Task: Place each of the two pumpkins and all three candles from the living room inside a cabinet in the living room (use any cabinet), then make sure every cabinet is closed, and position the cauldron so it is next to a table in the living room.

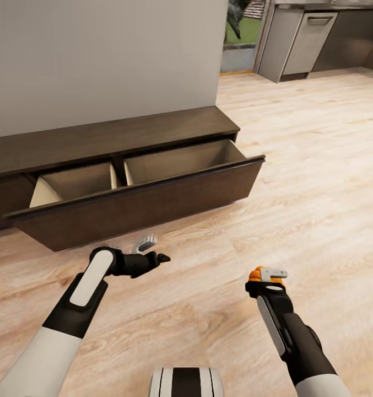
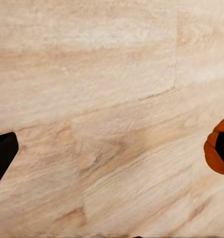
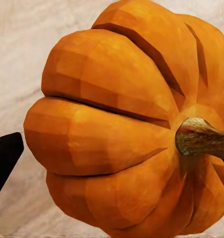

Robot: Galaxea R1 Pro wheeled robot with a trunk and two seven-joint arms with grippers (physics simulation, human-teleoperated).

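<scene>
The cabinet, a long, low, dark brown unit, ran along the foot of a pale wall, its long axis slanting from the near left of the head view up toward the far right, where its end stopped short of a doorway. Its wide drawer stood pulled out over the light plank floor, the front panel parallel to the cabinet's length, and two pale compartments lay open to the camera. The right gripper hovered above the floor, well apart from the drawer and in front of its right end, with a pumpkin clamped between its fingers; only a sliver of orange showed past the grey fingertips in the head view. In the right wrist view the pumpkin was seen close up, tipped on its side so that its brown stem pointed sideways across the frame rather than up, its ribs running toward the stem. The left gripper hung low near the floor, just in front of the drawer's middle, its forearm angled toward the right; how far its fingers stood apart could not be told, and nothing was seen between them. In the left wrist view an orange pumpkin sat at the frame's edge over the planks. Grey kitchen units stood far off at the right.
</scene>
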